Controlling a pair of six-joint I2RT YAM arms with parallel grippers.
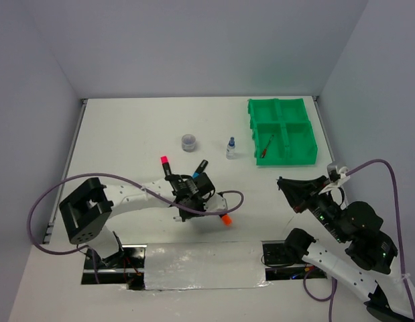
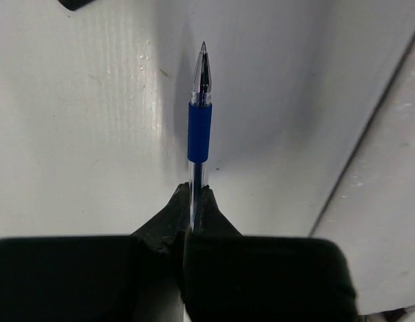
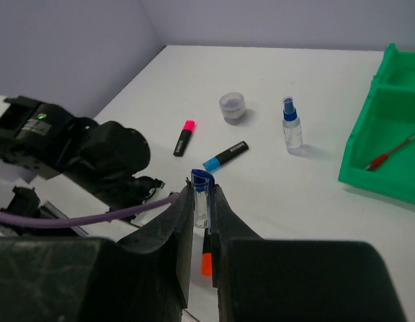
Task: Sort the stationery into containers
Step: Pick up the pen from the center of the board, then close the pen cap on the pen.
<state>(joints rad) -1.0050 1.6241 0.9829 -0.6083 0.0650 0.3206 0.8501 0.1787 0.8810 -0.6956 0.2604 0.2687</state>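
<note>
— So, what is the left hand (image 2: 194,201) doing?
— Clamped on the blue pen (image 2: 199,131), tip pointing out over the white surface (image 2: 73,134), left of centre.
— And the right hand (image 3: 202,221)?
— Fingers nearly together; I can't make out whether it grips anything. The green tray (image 1: 281,123) sits far right, with the red pen (image 1: 267,146) in its near-left compartment

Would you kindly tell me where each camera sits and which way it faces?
Top external: above and behind the robot, looking down on the white table; left arm and right arm both show.
Left wrist: on the left arm, looking along the left jaws, shut on a blue pen, at the table.
Right wrist: on the right arm, looking over the right jaws across the table; the left arm shows.
Shared: top external and right wrist both show the green tray, spray bottle and tub.
</note>
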